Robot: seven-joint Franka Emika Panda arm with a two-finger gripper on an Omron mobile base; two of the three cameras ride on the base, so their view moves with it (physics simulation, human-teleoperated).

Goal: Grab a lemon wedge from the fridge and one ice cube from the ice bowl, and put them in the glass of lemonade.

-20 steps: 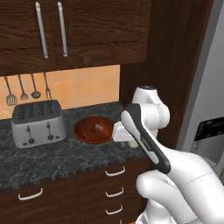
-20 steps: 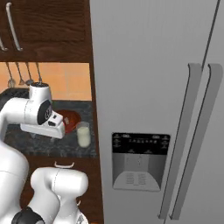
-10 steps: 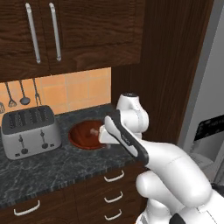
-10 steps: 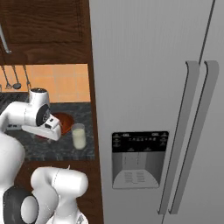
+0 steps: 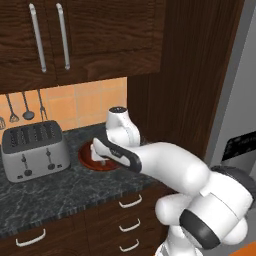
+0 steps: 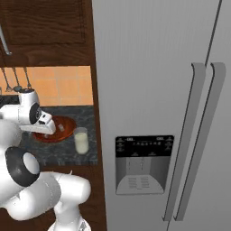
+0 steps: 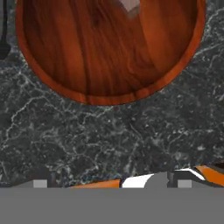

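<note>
The ice bowl [image 7: 100,57] is a round reddish-brown wooden bowl on the dark stone counter, with one pale ice cube [image 7: 130,4] cut off by the hand view's top edge. My gripper [image 7: 111,183] hangs above the counter just short of the bowl's rim, open, with nothing between its fingertips [image 7: 40,183]. From the sides, the gripper [image 5: 98,159] sits low over the ice bowl [image 5: 89,156]. The glass of lemonade [image 6: 81,140] stands to the right of the ice bowl [image 6: 61,127]. The fridge [image 6: 158,90] has both doors shut, so the lemon wedge is hidden.
A silver toaster [image 5: 32,150] stands left of the bowl, and utensils [image 5: 25,107] hang on the orange tiled wall. Dark cupboards [image 5: 75,35] hang above the counter. A tall dark wood panel [image 5: 185,75] separates the counter from the fridge [image 5: 240,150].
Both base views have shifted, so the cameras moved. The arm has swung down and stretched forward, bringing the hand low over the bowl. The jaws stayed wide apart.
</note>
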